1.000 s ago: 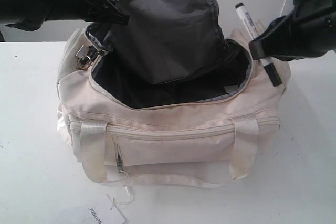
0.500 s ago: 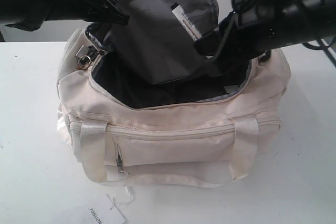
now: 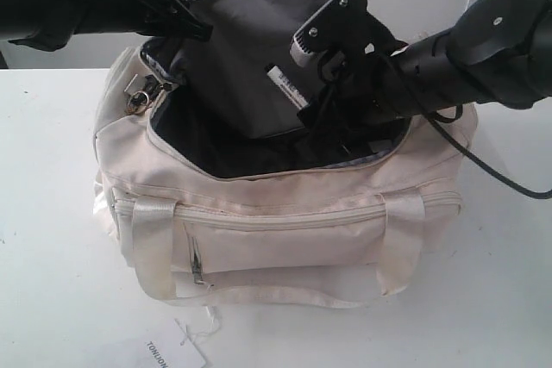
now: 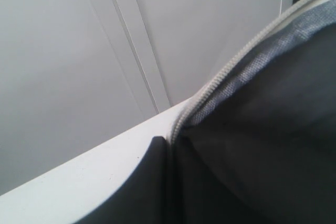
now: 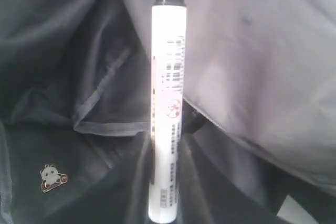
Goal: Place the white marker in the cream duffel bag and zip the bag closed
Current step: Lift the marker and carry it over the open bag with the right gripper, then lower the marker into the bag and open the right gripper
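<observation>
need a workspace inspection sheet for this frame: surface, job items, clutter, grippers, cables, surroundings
Surface: white table; the bag sits mid-table.
Job's things: cream duffel bag, main zip open, flap raised; white marker inside the opening over the dark lining, not yet released.
Clutter: paper tag on the table in front of the bag; small panda charm on the lining inside.
Grippers: left gripper appears clamped on the flap edge, holding it up; right gripper shut on the marker, reaching into the bag.
Cables: black cable loops from the right arm over the table beside the bag.
Surroundings: pale wall behind; nothing else seen.
</observation>
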`<state>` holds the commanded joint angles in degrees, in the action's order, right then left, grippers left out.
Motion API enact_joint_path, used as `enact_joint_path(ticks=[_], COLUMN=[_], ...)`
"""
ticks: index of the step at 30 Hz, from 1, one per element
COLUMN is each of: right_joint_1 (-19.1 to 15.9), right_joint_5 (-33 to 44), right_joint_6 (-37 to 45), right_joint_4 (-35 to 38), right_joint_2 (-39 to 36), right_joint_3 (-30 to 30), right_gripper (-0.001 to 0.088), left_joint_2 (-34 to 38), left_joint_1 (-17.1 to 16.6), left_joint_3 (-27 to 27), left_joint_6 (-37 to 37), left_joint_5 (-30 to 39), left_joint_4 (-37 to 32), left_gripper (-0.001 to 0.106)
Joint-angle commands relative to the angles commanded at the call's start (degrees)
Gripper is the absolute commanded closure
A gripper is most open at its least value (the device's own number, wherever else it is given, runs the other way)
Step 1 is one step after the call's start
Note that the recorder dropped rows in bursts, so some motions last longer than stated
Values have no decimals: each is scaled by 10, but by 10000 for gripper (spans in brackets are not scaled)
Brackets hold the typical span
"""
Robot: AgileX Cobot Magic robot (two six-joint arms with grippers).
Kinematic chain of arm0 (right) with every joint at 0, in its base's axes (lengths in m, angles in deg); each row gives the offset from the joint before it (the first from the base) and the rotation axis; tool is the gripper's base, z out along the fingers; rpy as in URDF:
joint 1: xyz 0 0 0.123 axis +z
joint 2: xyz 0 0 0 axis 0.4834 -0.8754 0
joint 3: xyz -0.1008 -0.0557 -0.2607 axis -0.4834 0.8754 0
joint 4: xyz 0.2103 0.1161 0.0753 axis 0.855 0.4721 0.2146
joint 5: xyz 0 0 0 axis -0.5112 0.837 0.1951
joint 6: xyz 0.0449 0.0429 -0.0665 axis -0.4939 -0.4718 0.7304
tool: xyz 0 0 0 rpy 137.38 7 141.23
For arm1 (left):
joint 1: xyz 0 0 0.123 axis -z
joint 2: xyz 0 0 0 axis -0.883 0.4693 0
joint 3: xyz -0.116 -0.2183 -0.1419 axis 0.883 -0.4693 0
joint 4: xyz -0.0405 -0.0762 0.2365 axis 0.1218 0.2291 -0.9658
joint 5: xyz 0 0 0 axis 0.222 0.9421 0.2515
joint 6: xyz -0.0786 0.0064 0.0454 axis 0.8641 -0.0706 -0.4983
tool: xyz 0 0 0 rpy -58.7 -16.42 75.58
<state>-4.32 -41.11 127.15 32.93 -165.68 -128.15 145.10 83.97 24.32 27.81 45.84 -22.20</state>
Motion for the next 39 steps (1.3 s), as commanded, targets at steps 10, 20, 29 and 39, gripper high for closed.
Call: enact_joint_path(ticks=[10, 20, 29, 39], right_joint_1=[0, 0, 0, -1], right_joint_5=[5, 30, 121, 206], right_joint_6=[-31, -64, -64, -218], right_joint_4=[-1, -1, -4, -118], right_joint_2=[0, 55, 131, 184], right_joint_3=[0, 0, 0, 0], right_gripper=[482, 505, 868, 868], left_joint_2=[0, 0, 0, 0], left_joint_1=[0, 0, 0, 0], left_joint_3=[0, 0, 0, 0], left_joint_6=[0, 0, 0, 0], left_joint_5=[0, 0, 0, 0], left_joint_4=[0, 0, 0, 0], left_gripper=[1053, 1053, 1053, 1053])
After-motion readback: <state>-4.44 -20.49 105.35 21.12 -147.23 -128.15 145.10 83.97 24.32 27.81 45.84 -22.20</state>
